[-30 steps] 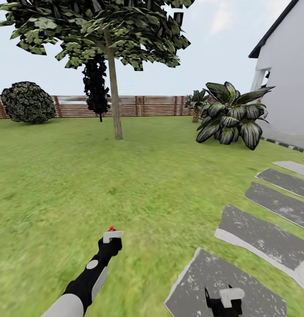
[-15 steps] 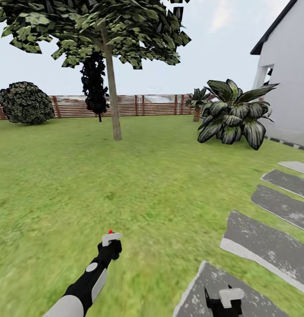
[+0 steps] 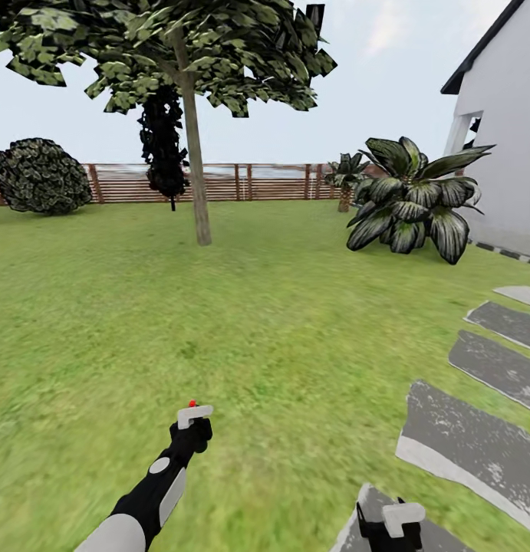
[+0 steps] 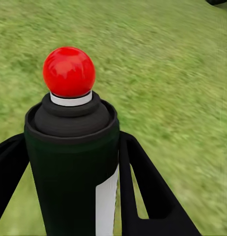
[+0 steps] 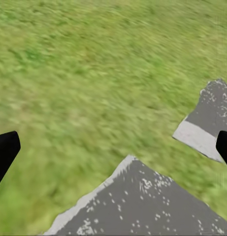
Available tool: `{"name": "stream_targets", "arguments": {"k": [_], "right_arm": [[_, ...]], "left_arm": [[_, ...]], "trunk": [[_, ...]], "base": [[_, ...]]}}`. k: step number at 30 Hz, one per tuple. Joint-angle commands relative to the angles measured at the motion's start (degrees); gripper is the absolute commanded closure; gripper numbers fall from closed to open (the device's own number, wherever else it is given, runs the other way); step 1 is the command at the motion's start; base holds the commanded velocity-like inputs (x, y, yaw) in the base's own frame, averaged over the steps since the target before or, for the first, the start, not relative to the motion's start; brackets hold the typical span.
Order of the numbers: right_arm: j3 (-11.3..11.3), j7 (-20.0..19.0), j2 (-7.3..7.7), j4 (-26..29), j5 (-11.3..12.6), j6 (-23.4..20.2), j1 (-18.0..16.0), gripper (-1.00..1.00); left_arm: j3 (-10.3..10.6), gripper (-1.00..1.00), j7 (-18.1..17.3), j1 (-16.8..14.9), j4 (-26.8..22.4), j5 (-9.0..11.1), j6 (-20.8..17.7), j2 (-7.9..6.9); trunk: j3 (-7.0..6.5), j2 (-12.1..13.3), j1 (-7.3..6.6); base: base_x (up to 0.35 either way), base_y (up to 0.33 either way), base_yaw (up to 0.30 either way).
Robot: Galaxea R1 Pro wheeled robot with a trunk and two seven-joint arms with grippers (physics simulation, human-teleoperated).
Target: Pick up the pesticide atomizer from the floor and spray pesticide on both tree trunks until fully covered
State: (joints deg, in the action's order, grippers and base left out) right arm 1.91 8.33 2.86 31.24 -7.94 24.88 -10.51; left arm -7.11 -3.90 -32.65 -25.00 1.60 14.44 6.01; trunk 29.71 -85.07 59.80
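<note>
Dark green pesticide atomizer (image 4: 74, 162), red ball on top, sits clamped in my left gripper (image 3: 192, 418), held low over the lawn (image 3: 280, 307). My right gripper (image 3: 393, 523) hangs spread wide, holding nothing, above a grey stepping stone (image 5: 143, 201). 1 tree trunk (image 3: 195, 176) stands well ahead, before the fence (image 3: 249, 182).

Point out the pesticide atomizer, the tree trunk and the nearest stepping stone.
pesticide atomizer (image 4: 69, 162): left wrist view, on its dark body.
tree trunk (image 3: 195, 176): head view, midway up the bare column.
nearest stepping stone (image 5: 147, 201): right wrist view, on its grey top.
</note>
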Motion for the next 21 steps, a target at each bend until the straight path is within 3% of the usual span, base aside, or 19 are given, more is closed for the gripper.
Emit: {"name": "stream_targets", "arguments": {"k": [1,21], "right_arm": [[0.2,0.6,0.04,0.0,-0.6,0.0,0.0,-1.00],[0.2,0.5,-0.05,-0.4,-0.6,0.0,0.0,-1.00]], "left_arm": [[-0.4,1.00,-0.4,0.0,0.0,0.2,0.1,0.05],[-0.4,1.00,-0.4,0.0,0.0,0.2,0.1,0.05]], "trunk": [[0.06,0.0,0.03],[0.06,0.0,0.03]], "base": [[0.350,0.087,0.000],[0.347,0.143,0.000]]}}
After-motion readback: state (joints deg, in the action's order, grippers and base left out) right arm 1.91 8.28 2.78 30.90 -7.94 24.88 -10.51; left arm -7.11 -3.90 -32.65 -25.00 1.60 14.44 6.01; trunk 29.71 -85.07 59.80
